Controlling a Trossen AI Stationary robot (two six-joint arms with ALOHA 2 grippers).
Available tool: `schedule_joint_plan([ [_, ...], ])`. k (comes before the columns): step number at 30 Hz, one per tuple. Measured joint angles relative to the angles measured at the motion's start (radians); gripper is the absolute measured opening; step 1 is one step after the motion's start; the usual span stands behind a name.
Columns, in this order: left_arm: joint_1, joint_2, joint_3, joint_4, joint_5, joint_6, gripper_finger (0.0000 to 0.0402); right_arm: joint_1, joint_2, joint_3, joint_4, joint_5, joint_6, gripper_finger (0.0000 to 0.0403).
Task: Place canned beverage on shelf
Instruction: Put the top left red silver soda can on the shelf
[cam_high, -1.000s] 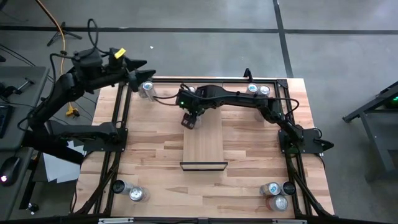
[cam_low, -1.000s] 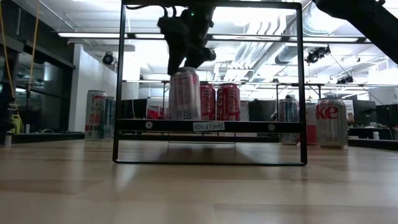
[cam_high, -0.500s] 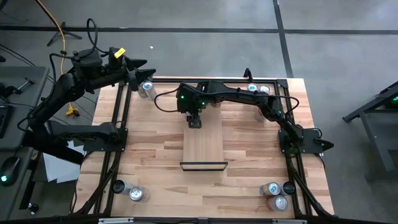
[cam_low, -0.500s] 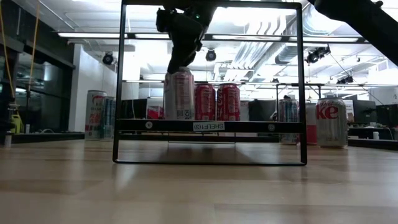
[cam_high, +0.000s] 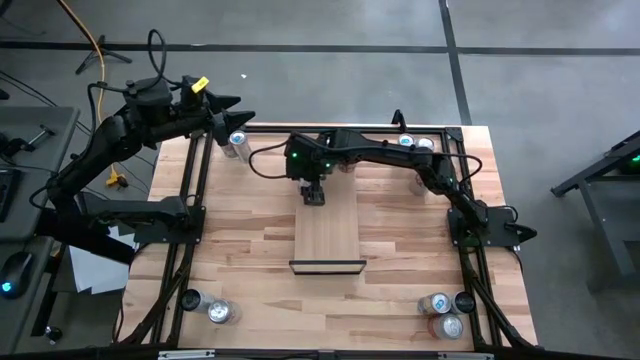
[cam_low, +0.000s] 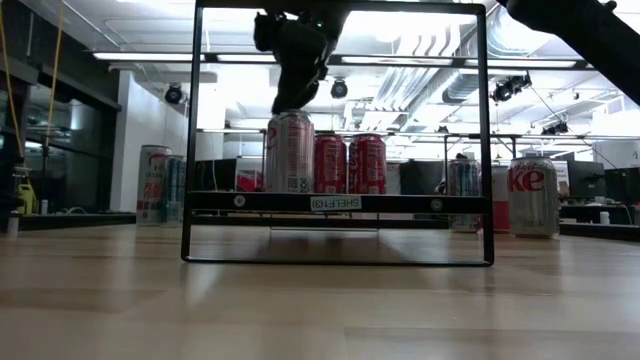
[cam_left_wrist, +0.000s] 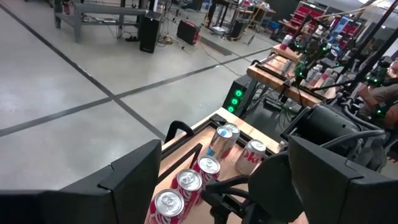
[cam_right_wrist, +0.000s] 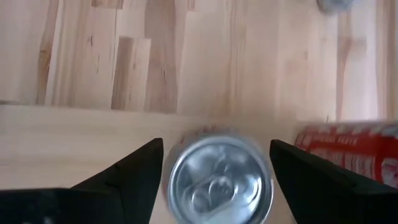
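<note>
The right gripper (cam_right_wrist: 214, 171) hangs over the upright silver-topped red-and-white drink can (cam_low: 290, 152), fingers spread to either side. The can stands at the far left of the long light-wood shelf (cam_high: 328, 235), beside two red cans (cam_low: 348, 163). The left gripper (cam_high: 222, 105) waits at the table's far left corner; its fingers are apart.

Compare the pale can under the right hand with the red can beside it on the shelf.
The pale can is silver with pink print; the red can is mostly red. The pale can sits directly under the right hand; the red can has the right arm above it. Both stand upright on the shelf, side by side.
</note>
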Motion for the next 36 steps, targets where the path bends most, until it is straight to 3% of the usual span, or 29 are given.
schedule_joint_plan([
  [14,0.0,0.0,0.0,-0.001,-0.004,0.066,0.0298,-0.019,-0.169,0.002,-0.169,-0.03,0.089,0.0275],
  [17,0.0,0.0,0.0,-0.023,-0.004,0.088,0.0298,0.014,-0.174,0.0,-0.2,-0.035,0.11,0.0248],
  [20,0.0,0.0,-0.001,-0.056,-0.004,0.087,0.0298,0.055,-0.19,-0.059,-0.181,-0.033,0.117,0.0197],
  [24,0.0,-0.001,-0.002,-0.091,-0.004,0.082,0.0298,0.099,-0.286,-0.339,-0.113,-0.033,0.162,0.0092],
  [27,0.0,-0.008,-0.002,-0.092,-0.004,0.082,0.0298,0.116,-0.437,-0.637,0.084,-0.039,0.289,0.0017],
  [32,0.0,-0.012,-0.002,-0.08,-0.004,0.087,0.0298,0.116,-0.653,-1.051,0.661,-0.027,0.744,0.0016],
  [36,0.0,-0.011,-0.002,-0.064,-0.004,0.082,0.0298,0.131,-0.653,-1.205,0.937,0.082,1.013,0.0004],
])
